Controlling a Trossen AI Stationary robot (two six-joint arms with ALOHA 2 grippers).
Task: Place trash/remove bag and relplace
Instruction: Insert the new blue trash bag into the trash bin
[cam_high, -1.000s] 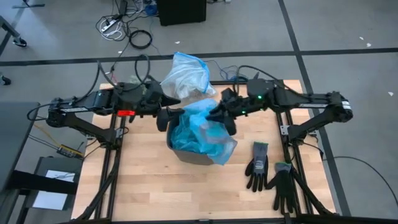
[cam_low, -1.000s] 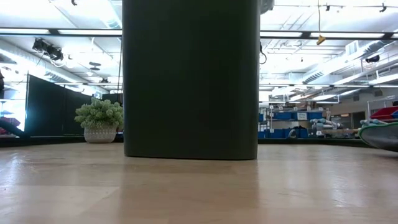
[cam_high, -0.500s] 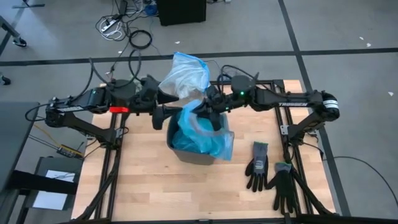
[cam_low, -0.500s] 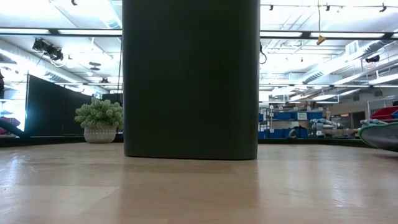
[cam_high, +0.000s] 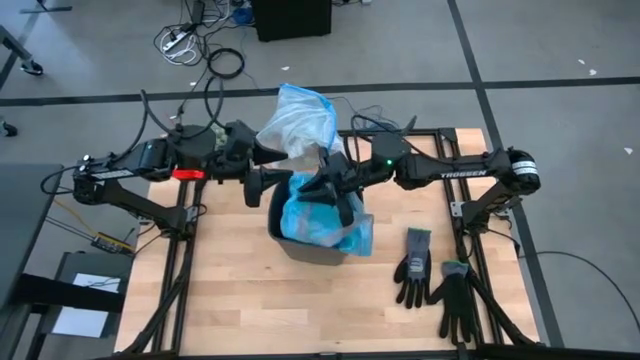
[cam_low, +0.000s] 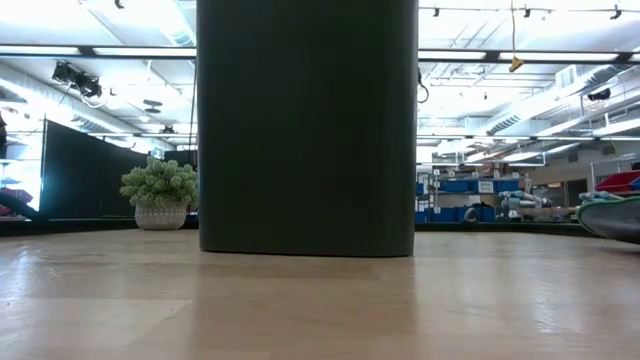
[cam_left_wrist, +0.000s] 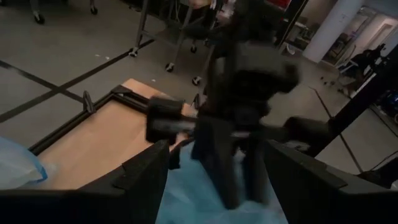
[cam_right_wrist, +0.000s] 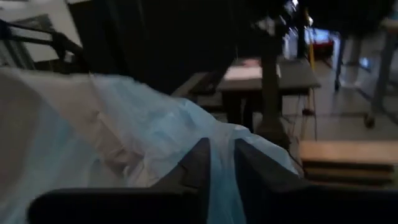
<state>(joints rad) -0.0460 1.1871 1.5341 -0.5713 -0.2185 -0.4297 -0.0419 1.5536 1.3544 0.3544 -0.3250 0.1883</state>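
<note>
Two black work gloves (cam_high: 432, 278) lie near-right on the wooden worktop (cam_high: 240, 300). Centre: black bin (cam_high: 305, 247) lined with light-blue translucent plastic bag (cam_high: 318, 218). Right gripper (cam_high: 338, 203) apparently pinches its rim, fingers nearly together. Left gripper (cam_high: 266, 189), fingers spread, at the bin's left. Grey-white crinkly bag (cam_high: 296, 122) lies beyond.

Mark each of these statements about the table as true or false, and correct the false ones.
1. A light-blue plastic bag sits in the black bin. True.
2. The black gloves lie inside the bin. False: they lie on the table, to the bin's right in the high view.
3. The right gripper is above the bin. True.
4. The left gripper is shut. False: it is open.
</note>
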